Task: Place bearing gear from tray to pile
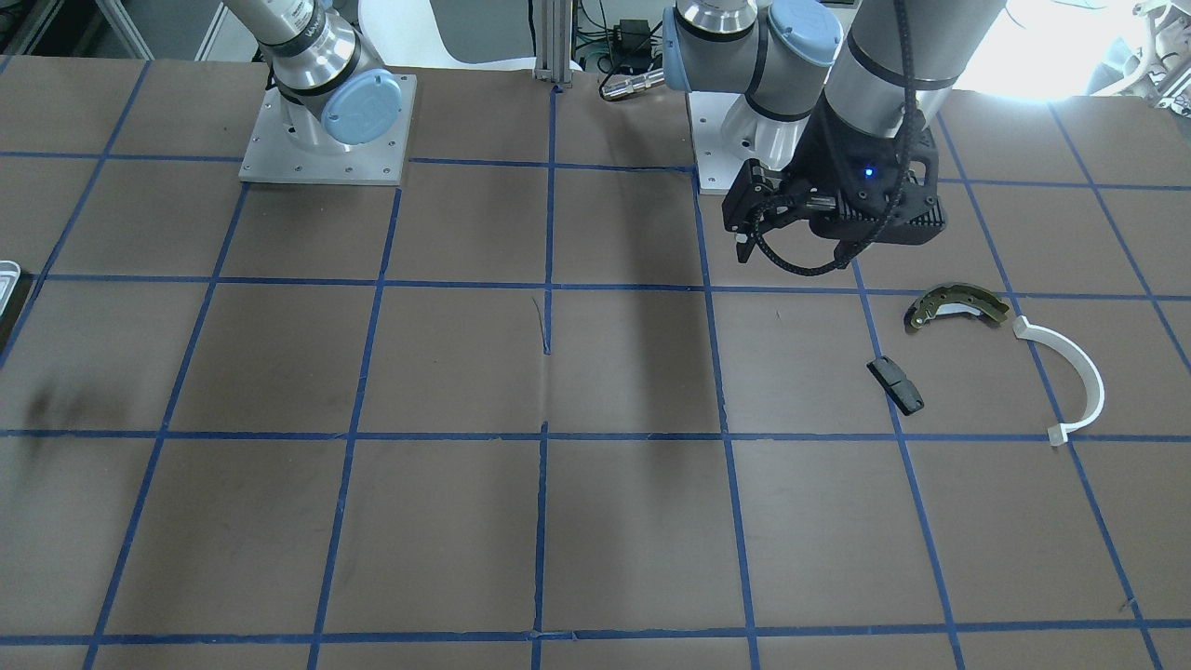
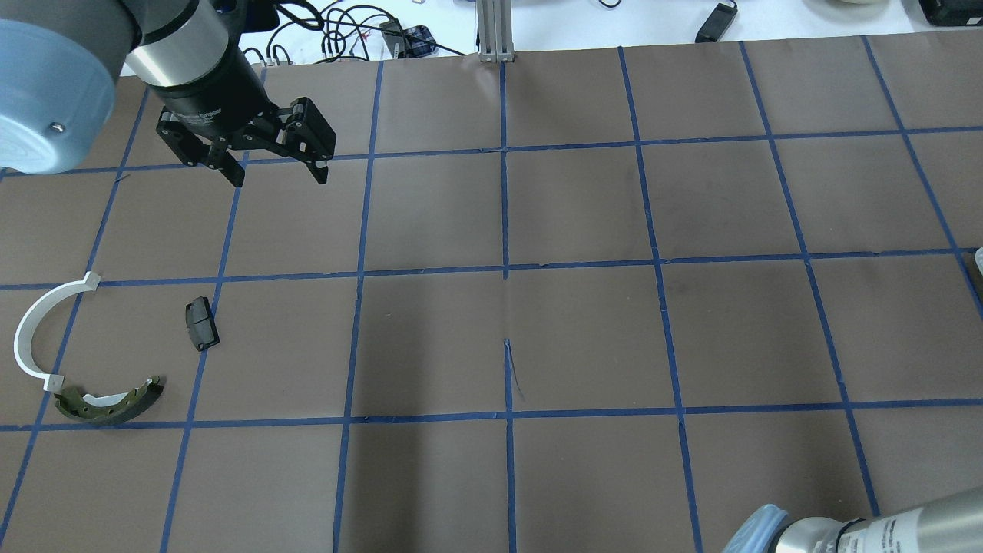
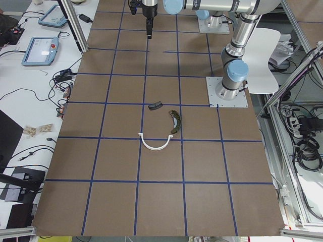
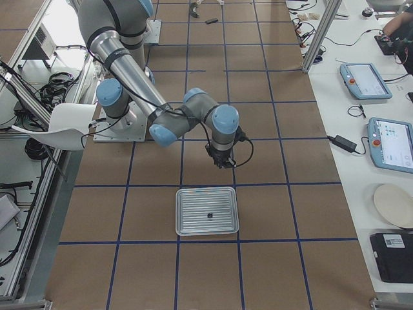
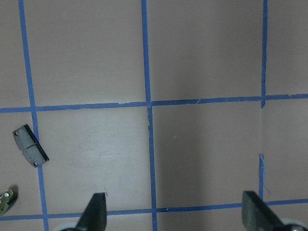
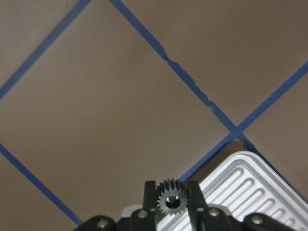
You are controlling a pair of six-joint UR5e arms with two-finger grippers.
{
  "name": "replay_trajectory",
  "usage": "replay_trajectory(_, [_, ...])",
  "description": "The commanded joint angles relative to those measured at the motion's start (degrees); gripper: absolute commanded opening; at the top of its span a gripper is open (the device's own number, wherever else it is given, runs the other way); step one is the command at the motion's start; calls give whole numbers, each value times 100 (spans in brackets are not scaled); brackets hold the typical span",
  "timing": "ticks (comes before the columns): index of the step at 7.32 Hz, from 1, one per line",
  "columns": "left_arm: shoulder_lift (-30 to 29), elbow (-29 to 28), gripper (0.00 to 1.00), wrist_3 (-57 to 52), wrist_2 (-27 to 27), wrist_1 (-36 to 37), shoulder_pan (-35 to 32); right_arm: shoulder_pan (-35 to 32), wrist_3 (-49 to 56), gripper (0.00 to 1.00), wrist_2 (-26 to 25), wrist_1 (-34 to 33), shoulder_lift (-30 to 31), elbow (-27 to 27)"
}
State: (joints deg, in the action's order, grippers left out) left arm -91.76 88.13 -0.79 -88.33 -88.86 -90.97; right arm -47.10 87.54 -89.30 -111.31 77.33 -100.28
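Note:
My right gripper [image 6: 170,188] is shut on a small dark toothed bearing gear [image 6: 169,202], held above the table just off a corner of the pale silvery ribbed tray [image 6: 250,187]. In the exterior right view that gripper [image 4: 219,161] hangs just beyond the tray [image 4: 193,223], which holds one small dark part [image 4: 208,214]. The pile lies at the other end of the table: an olive brake shoe [image 2: 111,401], a white plastic arc [image 2: 31,338] and a black block [image 2: 201,323]. My left gripper [image 2: 276,173] is open and empty, raised beyond the pile.
The table is brown paper with a blue tape grid. Both arm bases [image 1: 326,140] stand on plates along the robot's side. Only a sliver of the tray [image 1: 6,279] shows in the front-facing view. Tablets and cables [image 4: 364,81] lie on the side bench.

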Motion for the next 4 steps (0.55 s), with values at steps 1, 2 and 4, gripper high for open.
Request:
replay_trajectory(1, [0, 2, 100, 0, 0, 0, 0, -1636, -2720, 18, 18, 461, 309, -9])
replay_trajectory(2, [0, 2, 100, 0, 0, 0, 0, -2514, -4334, 18, 61, 366, 248, -9])
replay_trajectory(4, [9, 2, 100, -26, 0, 0, 0, -3896, -7577, 18, 175, -62, 73, -9])
